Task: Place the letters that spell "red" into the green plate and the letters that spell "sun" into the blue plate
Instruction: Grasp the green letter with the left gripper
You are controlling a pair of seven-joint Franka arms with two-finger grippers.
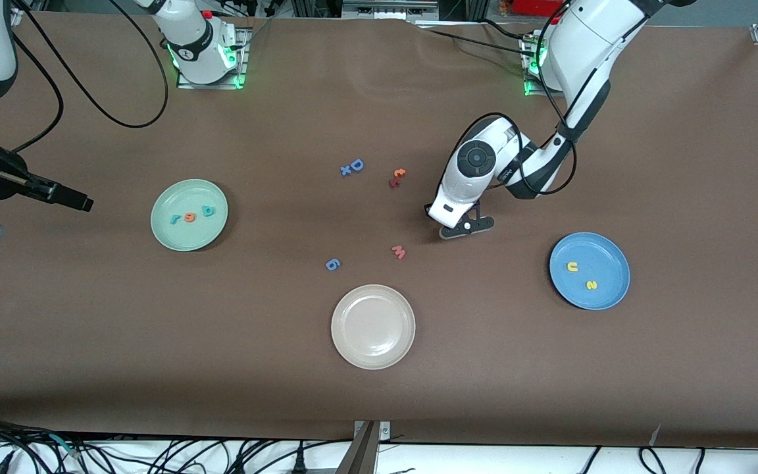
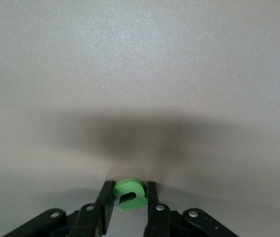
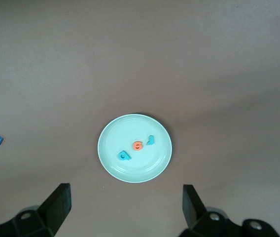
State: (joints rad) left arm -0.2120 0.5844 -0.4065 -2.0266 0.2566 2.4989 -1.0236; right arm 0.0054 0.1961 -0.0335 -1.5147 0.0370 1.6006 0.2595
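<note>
My left gripper (image 1: 464, 227) is down at the table surface between the pink letter and the blue plate (image 1: 606, 299). It is shut on the small green "n" (image 2: 129, 193), with a finger against each side, as the left wrist view shows (image 2: 130, 190). A yellow "u" (image 1: 572, 266) and a yellow "s" (image 1: 591, 285) lie in the blue plate. The green plate (image 1: 185, 194) holds the teal "r" (image 1: 174, 218), the orange "e" (image 1: 189, 217) and the teal "d" (image 1: 208, 210). My right gripper (image 1: 83, 203) waits open, high beside the green plate (image 3: 111, 163).
A beige plate (image 1: 373, 355) sits near the front camera. Loose letters lie mid-table: pink "m" (image 1: 399, 251), blue "6" (image 1: 332, 264), blue "D" (image 1: 356, 164), blue "x" (image 1: 345, 170), orange "c" (image 1: 399, 173) and a red letter (image 1: 394, 183).
</note>
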